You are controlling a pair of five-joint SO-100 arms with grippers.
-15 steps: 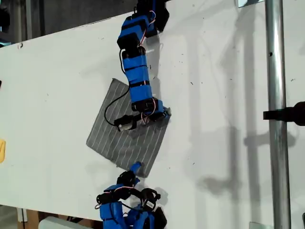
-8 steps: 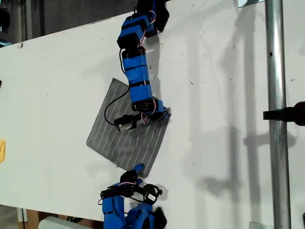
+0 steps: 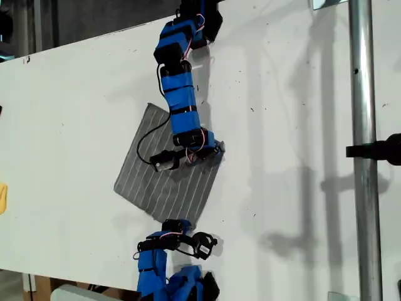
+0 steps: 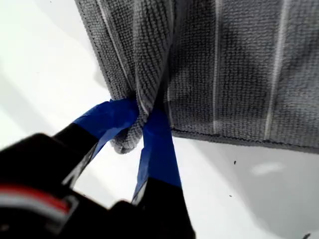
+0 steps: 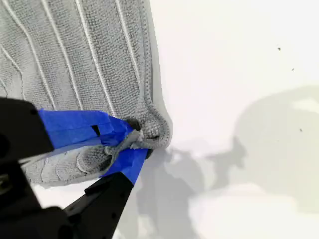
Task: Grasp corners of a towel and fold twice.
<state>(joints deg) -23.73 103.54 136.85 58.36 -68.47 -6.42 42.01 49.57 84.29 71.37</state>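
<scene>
White counter [image 3: 301, 94] carries one grey towel [image 3: 164, 182], lying skewed with its stripes running diagonally in the exterior view. My two grippers each pinch a corner: my first gripper [image 4: 139, 124] has fingers clamped on one, my second gripper [image 5: 130, 142] likewise. Since earlier, the arm at the exterior view's lower edge has shifted, bunching its corner.

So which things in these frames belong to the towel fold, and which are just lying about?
Part of the job:
- the towel, flat on the white table
- my first claw, shut on a towel corner
- my second claw, shut on another corner

Just lying about:
- metal pole at the exterior view's right
- yellow object at the exterior view's left edge
</scene>
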